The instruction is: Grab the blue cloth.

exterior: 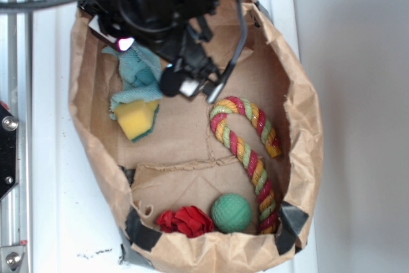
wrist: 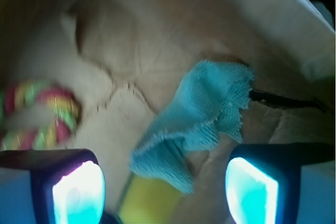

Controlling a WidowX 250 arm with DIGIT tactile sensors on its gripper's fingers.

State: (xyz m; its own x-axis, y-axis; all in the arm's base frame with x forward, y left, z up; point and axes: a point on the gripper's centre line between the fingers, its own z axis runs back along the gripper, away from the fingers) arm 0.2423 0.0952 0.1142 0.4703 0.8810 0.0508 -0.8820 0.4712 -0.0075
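Gripper (wrist: 165, 182) fingers spread wide; the crumpled teal-blue terry cloth (wrist: 202, 116) sits between and just ahead. I'd drop straight, avoiding the yellow green-edged sponge (wrist: 149, 203).

Fuzzy terry blue cloth (wrist: 202, 114) lies in a matt, creased brown paper bag (exterior: 300, 113) beside a braided rope (exterior: 249, 151).

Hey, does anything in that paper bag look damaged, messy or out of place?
The paper bag is worn: its floor is torn and creased near the middle, and dark tape patches its lower corners. The blue cloth lies crumpled, one end draped over the yellow sponge. Nothing looks spilled.
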